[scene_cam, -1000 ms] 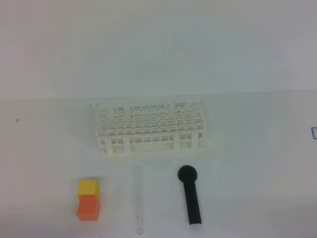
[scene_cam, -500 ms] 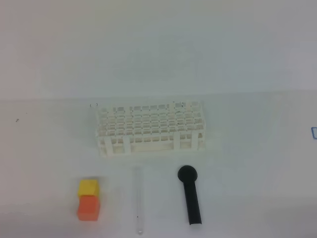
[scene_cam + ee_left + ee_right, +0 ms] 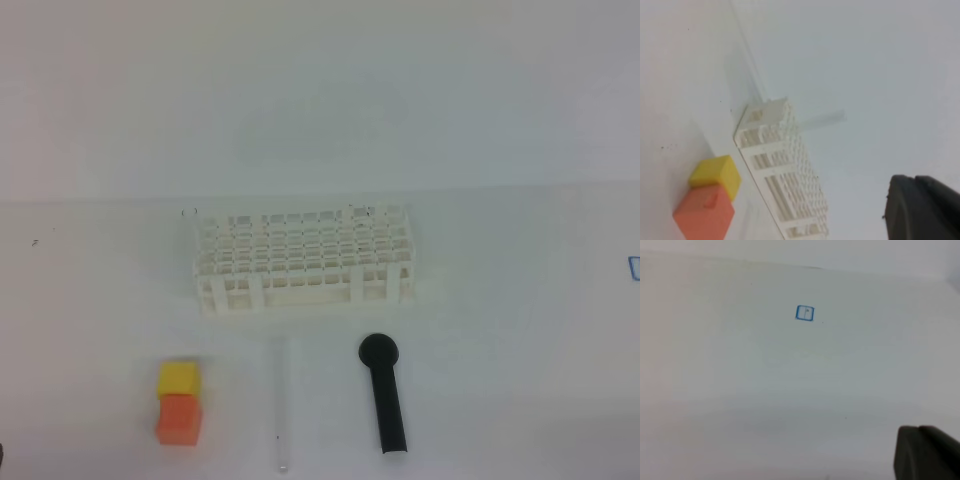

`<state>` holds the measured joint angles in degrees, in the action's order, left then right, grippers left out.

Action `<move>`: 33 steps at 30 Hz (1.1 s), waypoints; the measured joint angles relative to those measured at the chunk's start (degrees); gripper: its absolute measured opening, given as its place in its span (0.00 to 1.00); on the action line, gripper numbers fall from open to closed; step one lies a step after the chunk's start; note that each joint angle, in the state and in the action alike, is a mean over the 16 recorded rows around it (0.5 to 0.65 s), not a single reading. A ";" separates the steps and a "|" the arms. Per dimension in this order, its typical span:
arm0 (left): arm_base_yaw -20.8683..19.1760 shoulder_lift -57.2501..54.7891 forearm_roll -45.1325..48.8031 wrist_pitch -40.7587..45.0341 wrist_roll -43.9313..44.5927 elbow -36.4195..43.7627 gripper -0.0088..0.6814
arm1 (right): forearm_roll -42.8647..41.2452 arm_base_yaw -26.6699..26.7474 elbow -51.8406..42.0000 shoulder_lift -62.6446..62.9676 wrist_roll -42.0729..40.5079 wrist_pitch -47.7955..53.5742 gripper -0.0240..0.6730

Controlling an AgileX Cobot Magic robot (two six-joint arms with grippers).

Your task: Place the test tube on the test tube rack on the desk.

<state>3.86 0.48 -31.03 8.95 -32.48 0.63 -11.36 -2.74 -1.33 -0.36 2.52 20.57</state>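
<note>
2 grippers show only as dark corners in their own wrist views: the left gripper (image 3: 922, 207) at the lower right of the left wrist view, the right gripper (image 3: 927, 452) at the lower right of the right wrist view. Both have their jaws closed together, and neither has hold of anything.

On the desk (image 3: 520, 330) the test tube (image 3: 282, 405) lies flat near the front edge in the high view, its length running toward and away from the camera. It is faint against the white surface. It sits between 2 stacked-looking blocks on its left and a black round-headed stick (image 3: 384, 394) on its right, touching neither. The stick lies roughly parallel to the tube, its round head pointing toward the rack.

The test tube rack (image 3: 303, 260) stands upright behind these things, well apart from the tube, its long side facing the camera. I see nothing standing in its grid of square holes.

The yellow block (image 3: 179, 378) and the orange block (image 3: 180, 419) touch each other, yellow behind orange in the high view. The left wrist view shows the same pair just beside one end of the rack's side.

1 small blue square mark (image 3: 805, 313) lies on the desk in the right wrist view; the high view shows a blue mark at its right edge.
</note>
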 joint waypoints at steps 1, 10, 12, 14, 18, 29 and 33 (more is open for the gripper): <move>0.00 -0.10 -1.19 -0.26 -0.30 -0.12 0.02 | 0.00 0.00 0.00 0.00 0.00 0.00 0.03; 0.00 0.19 -6.08 -3.40 -1.13 0.12 0.02 | 0.00 0.00 0.00 0.00 0.00 0.00 0.03; 0.00 0.19 -6.64 -3.62 -1.23 0.12 0.02 | 0.00 0.00 0.00 0.00 0.00 0.00 0.03; 0.00 0.19 -7.21 -3.53 -1.30 0.12 0.02 | 0.00 0.00 0.00 0.00 0.00 0.00 0.03; 0.00 0.10 -8.11 -2.40 -0.35 0.00 0.02 | 0.00 0.00 0.00 0.00 0.00 0.00 0.03; 0.06 -1.67 -7.95 7.76 18.64 -7.90 0.02 | 0.00 0.00 0.00 0.00 0.00 0.01 0.03; 0.75 -4.07 -6.65 11.90 27.78 -12.39 0.02 | 0.00 0.00 0.00 0.00 0.00 0.02 0.03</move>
<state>4.61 -3.59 -37.68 20.85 -4.69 -11.76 -11.36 -2.74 -1.33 -0.36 2.52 20.59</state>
